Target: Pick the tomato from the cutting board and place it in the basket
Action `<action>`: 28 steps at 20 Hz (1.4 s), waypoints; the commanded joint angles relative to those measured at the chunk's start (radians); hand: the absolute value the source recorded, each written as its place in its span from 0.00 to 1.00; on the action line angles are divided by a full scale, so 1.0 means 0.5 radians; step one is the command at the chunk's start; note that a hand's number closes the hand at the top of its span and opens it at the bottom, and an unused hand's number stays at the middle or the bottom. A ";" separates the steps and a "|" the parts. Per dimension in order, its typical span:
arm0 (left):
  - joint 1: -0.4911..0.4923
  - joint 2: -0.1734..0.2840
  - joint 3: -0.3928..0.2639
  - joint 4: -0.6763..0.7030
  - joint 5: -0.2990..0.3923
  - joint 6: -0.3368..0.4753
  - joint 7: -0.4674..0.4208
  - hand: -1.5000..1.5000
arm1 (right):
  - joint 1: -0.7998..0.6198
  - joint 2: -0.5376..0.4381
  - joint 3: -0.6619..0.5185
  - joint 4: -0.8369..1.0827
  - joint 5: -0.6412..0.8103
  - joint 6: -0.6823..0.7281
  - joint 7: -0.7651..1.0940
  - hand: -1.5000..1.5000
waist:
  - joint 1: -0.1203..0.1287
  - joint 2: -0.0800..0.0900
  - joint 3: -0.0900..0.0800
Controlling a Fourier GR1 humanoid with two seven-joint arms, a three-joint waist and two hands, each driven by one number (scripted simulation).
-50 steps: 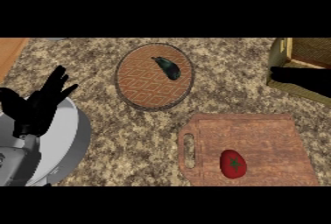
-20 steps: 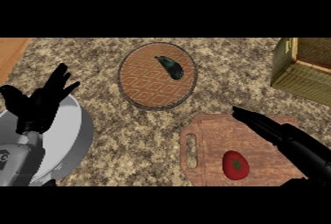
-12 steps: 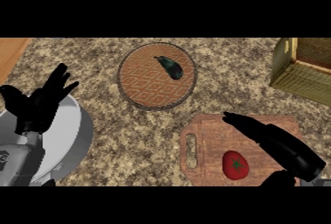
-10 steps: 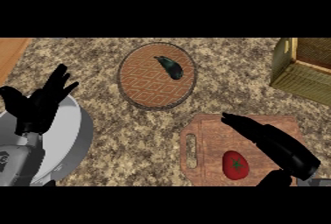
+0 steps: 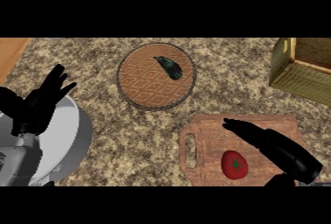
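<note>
Above the cutting board (image 5: 258, 127), the right hand (image 5: 275, 146) held straight, unclenched fingers beside the tomato (image 5: 234, 164), grasping nothing; the left hand (image 5: 39, 105) rested with fingers spread.

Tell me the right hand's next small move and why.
Probably lower the right hand down and left onto the tomato and curl the fingers round it: the fingers are straight over the cutting board, just above and right of the tomato, holding nothing.

Even, fairly dim light is falling from above; the counter (image 5: 129, 131) is showing no glare, and only soft shadows are lying beneath things.
</note>
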 commanded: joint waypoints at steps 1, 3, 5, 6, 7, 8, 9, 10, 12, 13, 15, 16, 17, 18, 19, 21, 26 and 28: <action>0.093 0.000 0.031 0.143 -0.050 -0.045 -0.044 0.50 | -0.040 0.015 -0.016 -0.005 -0.052 0.091 -0.025 0.00 | 0.008 0.014 -0.017; 0.171 -0.027 0.021 0.042 -0.061 -0.016 -0.025 0.50 | 0.103 -0.014 0.022 0.004 0.040 -0.007 -0.179 0.00 | 0.009 0.012 -0.016; 0.013 -0.033 0.026 0.081 -0.098 0.024 0.092 0.50 | 0.059 0.022 0.031 0.016 0.052 0.002 -0.166 0.00 | 0.003 0.013 -0.016; 0.110 -0.022 0.045 0.042 -0.071 -0.024 0.050 0.50 | 0.085 0.027 0.021 -0.014 0.041 0.015 -0.143 0.00 | 0.007 0.012 -0.016; 0.045 -0.036 0.048 0.159 -0.086 -0.039 0.006 0.50 | 0.104 -0.033 0.003 -0.019 0.064 0.029 -0.182 0.00 | -0.001 0.014 -0.017; -0.014 -0.019 0.078 0.200 -0.030 -0.100 0.029 0.50 | 0.025 0.071 0.093 0.171 0.211 -0.162 -0.254 0.00 | 0.007 0.017 -0.016; 0.138 -0.061 0.029 0.071 -0.104 -0.024 -0.008 0.50 | 0.022 -0.023 -0.021 0.022 0.109 0.005 -0.150 0.00 | 0.010 0.012 -0.017; 0.084 0.019 0.098 0.010 -0.023 -0.079 0.127 0.50 | 0.041 0.063 0.086 0.142 0.243 -0.148 -0.195 0.00 | 0.017 0.012 -0.016; 0.038 -0.109 0.000 0.066 -0.170 0.053 0.084 0.50 | 0.047 0.108 0.119 0.055 0.269 -0.114 -0.072 0.00 | 0.005 0.013 -0.017; 0.004 -0.088 0.052 0.210 -0.124 -0.033 0.003 0.50 | 0.136 -0.028 0.045 0.130 0.274 -0.168 -0.307 0.00 | -0.005 0.015 -0.016; 0.104 -0.159 -0.030 0.065 -0.187 0.033 0.024 0.50 | 0.056 -0.003 0.048 0.222 0.327 -0.193 -0.282 0.00 | 0.010 0.014 -0.016; 0.152 -0.052 0.056 -0.038 -0.104 -0.041 0.120 0.50 | 0.136 0.023 0.091 0.191 0.371 -0.243 -0.272 0.00 | 0.015 0.011 -0.016; 0.076 -0.057 0.072 0.073 -0.113 -0.069 0.070 0.50 | 0.024 0.155 0.169 0.179 0.400 -0.215 -0.111 0.00 | 0.012 0.014 -0.017; 0.153 -0.034 0.091 -0.048 -0.091 -0.069 0.128 0.50 | 0.032 0.106 0.132 0.118 0.373 -0.158 -0.117 0.00 | 0.017 0.011 -0.017; 0.066 -0.055 0.074 -0.021 -0.118 -0.035 0.179 0.50 | -0.035 0.095 0.163 0.263 0.450 -0.206 -0.183 0.00 | 0.017 0.014 -0.016; 0.054 -0.074 0.086 0.134 -0.118 -0.073 0.029 0.50 | -0.064 0.003 0.302 0.281 0.623 -0.270 -0.303 1.00 | 0.017 0.020 -0.017; 0.022 -0.084 0.134 0.140 -0.106 -0.110 0.049 0.50 | 0.096 0.105 0.357 0.180 0.679 -0.346 -0.250 1.00 | 0.000 0.013 -0.017; 0.208 -0.122 0.060 -0.110 -0.169 -0.027 0.132 0.50 | 0.180 0.011 0.278 0.149 0.638 -0.364 -0.349 1.00 | 0.009 0.009 -0.016</action>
